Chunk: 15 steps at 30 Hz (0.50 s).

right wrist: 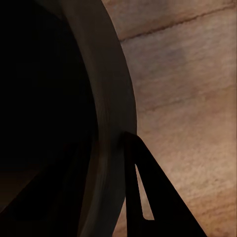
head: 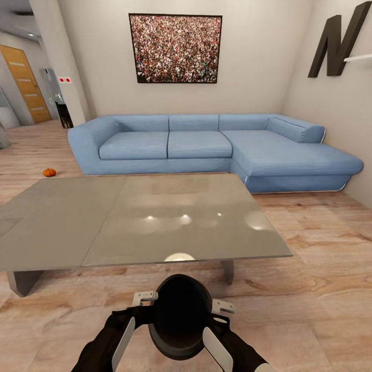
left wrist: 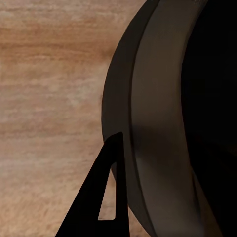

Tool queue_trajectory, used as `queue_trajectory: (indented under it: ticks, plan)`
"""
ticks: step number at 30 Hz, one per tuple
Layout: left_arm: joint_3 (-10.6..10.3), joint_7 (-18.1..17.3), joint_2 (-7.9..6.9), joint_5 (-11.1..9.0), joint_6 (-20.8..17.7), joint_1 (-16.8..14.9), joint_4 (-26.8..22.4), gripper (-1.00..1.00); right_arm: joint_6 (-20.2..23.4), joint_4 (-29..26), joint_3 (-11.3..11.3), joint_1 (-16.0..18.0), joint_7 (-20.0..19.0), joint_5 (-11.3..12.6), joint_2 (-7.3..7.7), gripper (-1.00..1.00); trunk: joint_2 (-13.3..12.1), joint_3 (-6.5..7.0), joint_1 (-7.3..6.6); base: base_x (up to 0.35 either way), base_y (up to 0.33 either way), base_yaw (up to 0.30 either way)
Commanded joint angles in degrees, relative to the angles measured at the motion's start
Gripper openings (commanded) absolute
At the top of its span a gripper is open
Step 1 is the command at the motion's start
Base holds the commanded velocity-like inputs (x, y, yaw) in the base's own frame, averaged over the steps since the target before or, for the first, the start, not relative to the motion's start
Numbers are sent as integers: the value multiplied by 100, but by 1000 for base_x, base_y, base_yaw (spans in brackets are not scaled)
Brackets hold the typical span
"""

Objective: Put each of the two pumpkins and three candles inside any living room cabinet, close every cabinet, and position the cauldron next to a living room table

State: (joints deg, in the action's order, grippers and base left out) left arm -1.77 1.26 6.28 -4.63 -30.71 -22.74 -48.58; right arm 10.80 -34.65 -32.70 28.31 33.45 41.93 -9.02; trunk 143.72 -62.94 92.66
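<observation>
Gripping round black cauldron (head: 180, 316) by rim: left pincer (head: 145, 298) and right pincer (head: 223, 307) both clamped; grey glossy bench (head: 129, 222) ahead; small orange pumpkin (head: 49, 172) on floor.

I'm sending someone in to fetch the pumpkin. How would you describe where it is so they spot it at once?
Start at the long blue corner sofa under the large framed crowd picture. Go to the sofa's left armrest, then look down at the wooden floor just left of it, beyond the far left corner of the grey low table. The pumpkin sits there alone, small, round and orange.
</observation>
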Motion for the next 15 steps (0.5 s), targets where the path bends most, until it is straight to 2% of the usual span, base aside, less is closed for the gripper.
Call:
queue_trajectory:
  ticks: [1, 15]
  plan:
    - [2, 24, -4, 32, -31, -4, -10, -100, 34, -15, -18, 8, 40, -80, 5, -100, 3, -4, -1, 95, 0, 0]
    - [3, 23, -4, 32, -48, -2, -11, -100, 34, -17, -24, 8, 42, -80, 0, -100, 3, -4, -1, 38, 9, 0]
